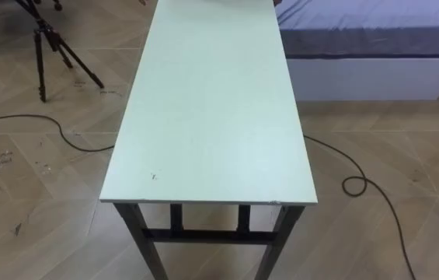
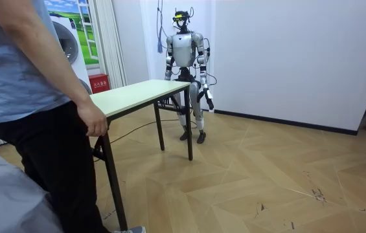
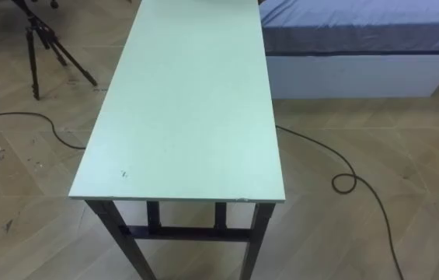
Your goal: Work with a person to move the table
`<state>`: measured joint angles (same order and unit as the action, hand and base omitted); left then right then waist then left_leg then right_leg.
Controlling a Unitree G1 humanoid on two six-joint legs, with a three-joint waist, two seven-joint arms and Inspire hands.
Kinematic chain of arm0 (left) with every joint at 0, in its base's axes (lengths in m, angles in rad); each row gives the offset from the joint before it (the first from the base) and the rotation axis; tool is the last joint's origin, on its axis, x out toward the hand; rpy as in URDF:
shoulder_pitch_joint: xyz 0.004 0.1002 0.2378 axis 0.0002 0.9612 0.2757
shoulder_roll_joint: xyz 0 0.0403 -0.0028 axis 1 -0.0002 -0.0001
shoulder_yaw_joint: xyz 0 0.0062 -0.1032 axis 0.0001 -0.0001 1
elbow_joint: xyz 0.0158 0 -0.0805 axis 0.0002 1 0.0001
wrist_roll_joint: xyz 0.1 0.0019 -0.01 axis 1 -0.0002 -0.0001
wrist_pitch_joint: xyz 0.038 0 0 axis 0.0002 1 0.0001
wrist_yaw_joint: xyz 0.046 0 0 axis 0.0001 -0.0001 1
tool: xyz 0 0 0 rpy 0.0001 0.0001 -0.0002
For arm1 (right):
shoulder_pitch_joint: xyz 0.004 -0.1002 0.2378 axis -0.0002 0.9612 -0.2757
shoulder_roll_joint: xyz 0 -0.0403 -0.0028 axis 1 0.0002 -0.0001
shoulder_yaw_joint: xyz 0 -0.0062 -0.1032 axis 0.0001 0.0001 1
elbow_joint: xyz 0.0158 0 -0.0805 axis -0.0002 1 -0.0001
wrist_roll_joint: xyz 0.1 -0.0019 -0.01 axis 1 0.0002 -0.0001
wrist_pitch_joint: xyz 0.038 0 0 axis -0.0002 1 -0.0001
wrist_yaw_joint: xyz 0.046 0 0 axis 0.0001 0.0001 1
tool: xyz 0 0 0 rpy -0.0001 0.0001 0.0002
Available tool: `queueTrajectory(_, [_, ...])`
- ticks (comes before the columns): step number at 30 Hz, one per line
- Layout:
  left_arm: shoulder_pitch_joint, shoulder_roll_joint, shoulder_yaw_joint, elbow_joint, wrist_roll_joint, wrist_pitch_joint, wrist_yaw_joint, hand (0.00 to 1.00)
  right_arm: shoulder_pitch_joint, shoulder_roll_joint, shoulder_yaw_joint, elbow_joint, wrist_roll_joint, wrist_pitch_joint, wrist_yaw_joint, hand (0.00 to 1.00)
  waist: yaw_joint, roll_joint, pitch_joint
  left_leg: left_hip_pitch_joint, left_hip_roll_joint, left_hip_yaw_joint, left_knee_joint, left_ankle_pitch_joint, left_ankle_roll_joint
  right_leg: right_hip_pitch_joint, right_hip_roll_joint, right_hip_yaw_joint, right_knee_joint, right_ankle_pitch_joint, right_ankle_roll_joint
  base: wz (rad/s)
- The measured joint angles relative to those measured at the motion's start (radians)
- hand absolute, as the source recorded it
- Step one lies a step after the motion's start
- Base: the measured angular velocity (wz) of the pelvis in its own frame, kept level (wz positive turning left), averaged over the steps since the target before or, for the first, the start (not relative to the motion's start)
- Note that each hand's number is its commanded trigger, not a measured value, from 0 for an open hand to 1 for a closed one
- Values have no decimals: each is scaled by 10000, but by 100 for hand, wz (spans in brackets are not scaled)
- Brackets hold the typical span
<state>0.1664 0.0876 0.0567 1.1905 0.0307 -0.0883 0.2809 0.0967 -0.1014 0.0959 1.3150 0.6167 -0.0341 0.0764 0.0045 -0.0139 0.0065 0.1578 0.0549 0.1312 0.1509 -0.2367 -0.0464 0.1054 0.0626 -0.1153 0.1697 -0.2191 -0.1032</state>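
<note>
The pale wooden herringbone floor (image 1: 33,233) runs across the whole room, scuffed here and there. On it stands the long table (image 1: 211,117), with a pale green rectangular top and black metal legs, all its feet down on the boards. A person in a grey-blue shirt and dark trousers (image 2: 27,97) stands at one short end, close in the room view's left foreground. The robot stands upright at the far short end, facing along the table toward that person, with a plain white wall behind it. From the robot's own end the tabletop stretches straight away, bare, and a black crossbar joins the near legs underneath. Beyond the table's far right corner sits a low bed with a blue-grey cover on a white base (image 1: 367,31), just beside the table's long edge. On the other side, well apart from the table, stands a black tripod (image 1: 48,47) with its legs spread. A thin dark cable (image 1: 359,183) snakes over the floor by the bed and makes a small loop. The person's hand (image 2: 95,123) is against the edge of the table's near end. The left robot hand (image 2: 209,101) hangs beside its thigh, apart from the table, and its fingers are wide open. The right robot hand is down behind the table's far corner, so I cannot tell how its fingers are set.
</note>
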Motion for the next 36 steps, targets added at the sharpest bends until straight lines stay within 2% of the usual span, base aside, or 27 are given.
queueTrajectory(4, [-1, 1, -18, -11, -19, 22, -4, 0, -42, -26, -2, 26, -171, 9, 25, 0, -28, -3, -9, 9, 3, -8, -1, 0, 0, 11, 0, -1, 1, 1, 0, 0])
queueTrajectory(10, [-20, 14, -237, -10, -1446, 117, -355, 0, 8, -41, -1, 35, -100, 32, 108, 0, -45, 31, 12, -8, 8, 29, -3, 0, 0, -6, -4, -1, 0, 1, 0, 0])
queueTrajectory(14, [-34, 95, -235, -6, -2414, 282, -1009, 0, 41, -72, -6, 46, 184, 111, 255, 0, -35, 72, 16, -54, 7, 55, 3, 0, 0, -53, -8, 7, -2, 1, 0, 0])
queueTrajectory(22, [-85, 186, -232, -343, -4343, 601, -2724, 0, 135, -241, -31, -625, 648, 156, 1214, 0, -14, 246, -43, -281, -5, 28, 130, 0, 0, -241, -35, 17, 12, 18, 9, -1])
queueTrajectory(23, [-58, 185, -264, -719, -4778, 721, -2947, 0, 248, -272, -28, -1122, 659, 224, 1264, 0, -12, 286, -41, -298, -3, 34, 132, 0, 0, -260, -36, 20, 22, 19, 8, 0])
queueTrajectory(25, [-11, 192, -379, -1166, -5365, 740, -3257, 0, 342, -280, -29, -1875, 659, 309, 1418, 0, -7, 366, -76, -352, 5, 42, 131, 0, 0, -341, -30, 27, 55, 19, 7, 0])
queueTrajectory(28, [15, 200, -1055, -1755, -6004, 743, -3702, 0, 504, -271, 28, -2868, 751, 354, 1679, 0, -33, 432, -94, -361, 12, 42, 124, 0, 0, -354, -35, -39, 123, 20, 6, 4])
queueTrajectory(30, [65, 194, -1557, -2380, -6328, 781, -4014, 0, 869, -249, 109, -3950, 1202, 389, 1717, 0, -41, 442, -76, -325, 18, 56, 96, 0, 0, -332, -37, -83, 156, 20, 7, 2])
queueTrajectory(33, [751, 261, -2059, -4080, -7168, 828, -4302, 0, 1504, -259, 398, -5672, 1919, 431, 2043, 0, -88, 401, -42, -355, 21, 65, 90, 0, 0, -326, -37, -73, 162, 20, 7, 0])
queueTrajectory(36, [1055, 304, -2588, -5136, -8220, 826, -4599, 0, 1836, -266, 724, -6701, 2574, 440, 2264, 0, -113, 390, -18, -408, 14, 38, 98, 0, 0, -395, -49, -75, 186, 20, 8, 0])
